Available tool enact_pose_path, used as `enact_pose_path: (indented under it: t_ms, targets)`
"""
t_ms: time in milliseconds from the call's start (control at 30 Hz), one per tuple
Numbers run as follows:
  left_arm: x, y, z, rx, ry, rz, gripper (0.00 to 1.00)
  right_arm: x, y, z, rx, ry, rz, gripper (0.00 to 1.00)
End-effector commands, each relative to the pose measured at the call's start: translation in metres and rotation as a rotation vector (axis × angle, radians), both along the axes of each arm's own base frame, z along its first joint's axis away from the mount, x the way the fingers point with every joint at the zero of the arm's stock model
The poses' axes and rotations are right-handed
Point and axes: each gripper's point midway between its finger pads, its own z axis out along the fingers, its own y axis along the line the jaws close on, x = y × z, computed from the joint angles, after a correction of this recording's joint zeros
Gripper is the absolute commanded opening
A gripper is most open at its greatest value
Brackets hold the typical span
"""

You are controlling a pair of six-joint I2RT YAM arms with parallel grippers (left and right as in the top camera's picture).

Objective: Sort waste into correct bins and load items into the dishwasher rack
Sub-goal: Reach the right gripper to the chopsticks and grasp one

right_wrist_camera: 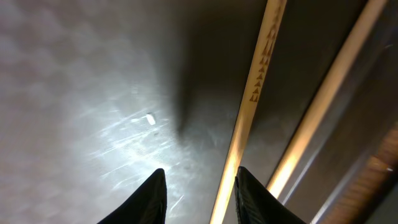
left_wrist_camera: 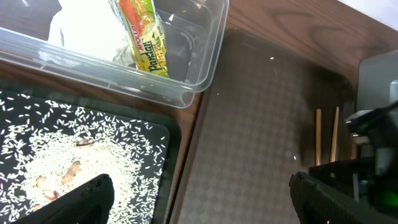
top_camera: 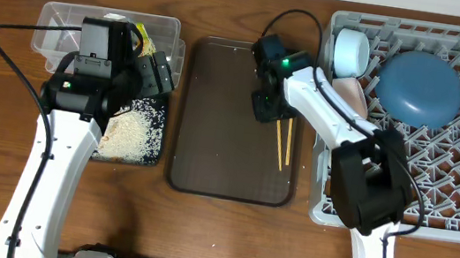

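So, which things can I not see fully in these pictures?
Overhead: the right gripper covers the chopsticks' upper ends.
Overhead: the left arm hides part of the black tray and clear tub.
Right wrist: both chopsticks run off the frame edges.
Left wrist: the tissue is overexposed, shape unclear.

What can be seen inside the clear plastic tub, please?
Inside the clear tub lie a yellow-orange-green snack wrapper and crumpled white tissue. In the overhead view the left arm covers part of the tub, so anything beneath it there is hidden.
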Motion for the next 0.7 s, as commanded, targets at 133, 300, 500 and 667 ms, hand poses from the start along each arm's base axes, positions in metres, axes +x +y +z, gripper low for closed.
enact_pose_path:
  t_ms: [133,300,500,667]
  targets:
    - [0.0,0.002,-0.002,0.008,0.006,0.003,0.92,-0.005,-0.013,-0.027,-0.08,0.042,-0.022,0.33]
    - [0.0,0.002,-0.002,0.008,0.006,0.003,0.93,-0.008,-0.014,-0.033,-0.091,0.06,-0.021,0.29]
    - [0.0,0.002,-0.002,0.008,0.006,0.003,0.92,-0.014,-0.017,-0.033,-0.101,0.081,-0.02,0.01]
    - [0.0,0.002,-0.002,0.008,0.006,0.003,0.93,-0.015,-0.015,-0.023,-0.092,0.086,-0.019,0.01]
